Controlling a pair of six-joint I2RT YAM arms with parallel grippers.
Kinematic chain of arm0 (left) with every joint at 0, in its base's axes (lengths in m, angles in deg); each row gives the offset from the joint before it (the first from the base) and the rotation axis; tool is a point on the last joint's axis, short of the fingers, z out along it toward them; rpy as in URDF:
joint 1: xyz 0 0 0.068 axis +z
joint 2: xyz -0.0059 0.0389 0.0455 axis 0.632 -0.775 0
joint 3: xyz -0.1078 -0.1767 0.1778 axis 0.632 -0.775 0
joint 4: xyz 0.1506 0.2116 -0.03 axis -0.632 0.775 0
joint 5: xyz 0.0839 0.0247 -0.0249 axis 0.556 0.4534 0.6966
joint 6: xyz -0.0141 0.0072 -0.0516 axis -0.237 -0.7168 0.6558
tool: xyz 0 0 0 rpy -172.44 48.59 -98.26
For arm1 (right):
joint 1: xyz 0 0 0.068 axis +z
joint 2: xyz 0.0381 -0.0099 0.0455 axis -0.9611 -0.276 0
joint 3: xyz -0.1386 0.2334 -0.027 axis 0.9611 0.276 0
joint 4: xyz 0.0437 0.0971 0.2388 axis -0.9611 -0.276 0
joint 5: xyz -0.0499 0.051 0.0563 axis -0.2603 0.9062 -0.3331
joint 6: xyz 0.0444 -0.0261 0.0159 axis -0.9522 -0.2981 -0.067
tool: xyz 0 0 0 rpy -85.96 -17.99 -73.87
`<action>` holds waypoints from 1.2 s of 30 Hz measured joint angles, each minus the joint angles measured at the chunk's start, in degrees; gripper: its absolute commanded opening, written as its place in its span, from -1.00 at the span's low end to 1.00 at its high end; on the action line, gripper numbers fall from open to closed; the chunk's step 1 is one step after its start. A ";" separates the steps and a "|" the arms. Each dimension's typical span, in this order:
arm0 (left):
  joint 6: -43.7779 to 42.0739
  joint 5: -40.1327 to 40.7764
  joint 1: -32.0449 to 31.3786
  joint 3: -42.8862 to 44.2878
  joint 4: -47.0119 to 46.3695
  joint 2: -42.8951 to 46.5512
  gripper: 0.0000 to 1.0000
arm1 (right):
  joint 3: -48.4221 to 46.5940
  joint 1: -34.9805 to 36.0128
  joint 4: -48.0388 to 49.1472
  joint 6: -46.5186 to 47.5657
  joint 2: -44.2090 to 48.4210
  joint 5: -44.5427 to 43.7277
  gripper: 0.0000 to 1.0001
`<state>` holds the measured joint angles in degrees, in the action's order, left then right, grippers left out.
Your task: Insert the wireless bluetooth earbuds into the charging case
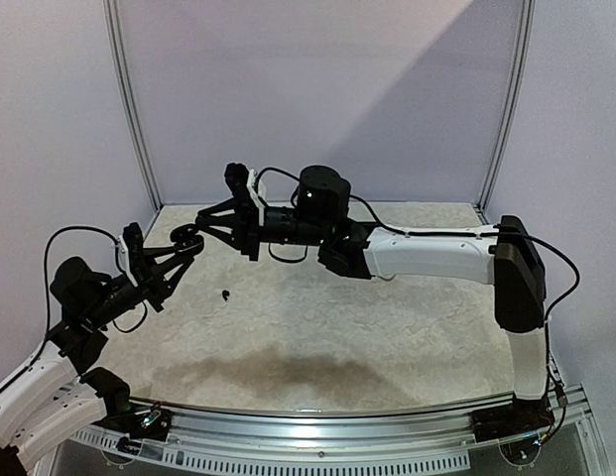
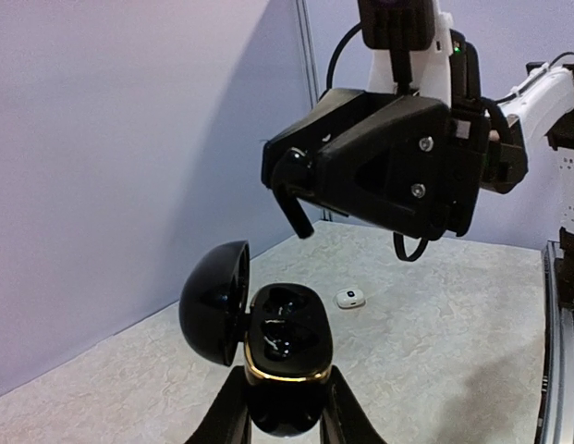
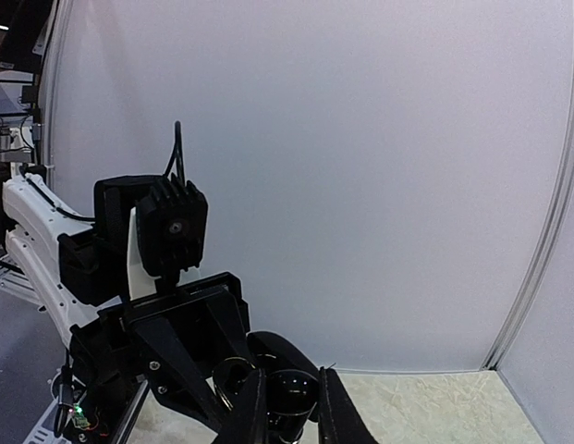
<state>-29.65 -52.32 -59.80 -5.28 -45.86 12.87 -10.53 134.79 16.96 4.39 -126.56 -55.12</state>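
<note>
Top view: left gripper (image 1: pixel 191 243) and right gripper (image 1: pixel 202 221) meet mid-air at 10 o'clock. A tiny loose black earbud (image 1: pixel 226 295) lies on the table below.

Left wrist: left jaws clamp the glossy black pebble charging case (image 2: pixel 285 338), lid open at 9. It's slick and light, so grip the base flanks. Right jaws are narrow, probably pinching a black stemmed earbud (image 2: pixel 294 196) at 12.

Right wrist: case just ahead of the fingers.

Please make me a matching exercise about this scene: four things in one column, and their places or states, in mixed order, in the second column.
1 charging case
2 case lid
3 black earbud
4 right hand

a lying on the table
b pinching a black earbud
c swung open
d gripped by the left hand

Pairs: 1-d, 2-c, 3-a, 4-b.
</note>
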 measured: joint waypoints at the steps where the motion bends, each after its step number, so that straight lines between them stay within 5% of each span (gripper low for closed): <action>1: 0.35 0.02 0.00 0.00 -0.13 -0.11 -1.00 | -0.04 0.07 0.00 0.22 0.00 0.02 -1.00; 36: 2.14 0.57 -0.02 0.55 -1.44 -1.33 -1.00 | -4.74 0.79 -2.69 1.31 -3.58 -1.05 -1.00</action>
<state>-27.51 -51.75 -59.82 -4.73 -47.31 11.54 -15.27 135.58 14.28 5.70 -130.15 -56.16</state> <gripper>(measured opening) 0.227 0.166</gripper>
